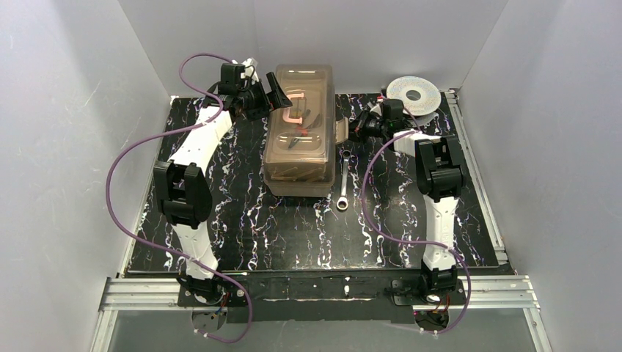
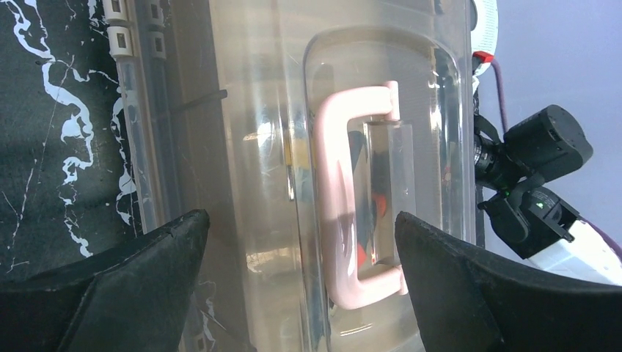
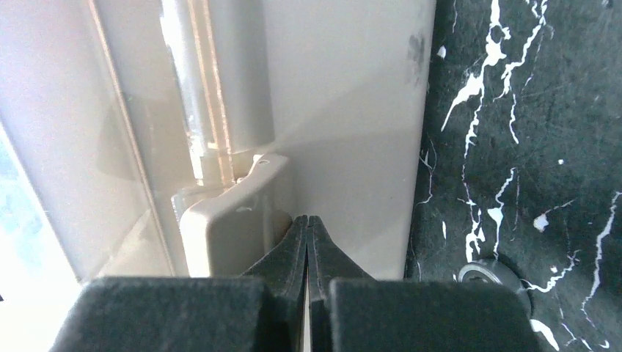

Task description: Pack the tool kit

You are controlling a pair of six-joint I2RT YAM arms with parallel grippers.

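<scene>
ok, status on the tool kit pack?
Left fingers open, above toolbox handle. Right fingers shut, tips at side latch. Lid down. Wrench on table beside box, not packed.

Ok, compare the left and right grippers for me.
Left gripper is wide open; right gripper is shut on nothing. Left is above the toolbox lid by the handle; right is at its side, tips by the latch. Both have black fingers and are at the toolbox.
</scene>
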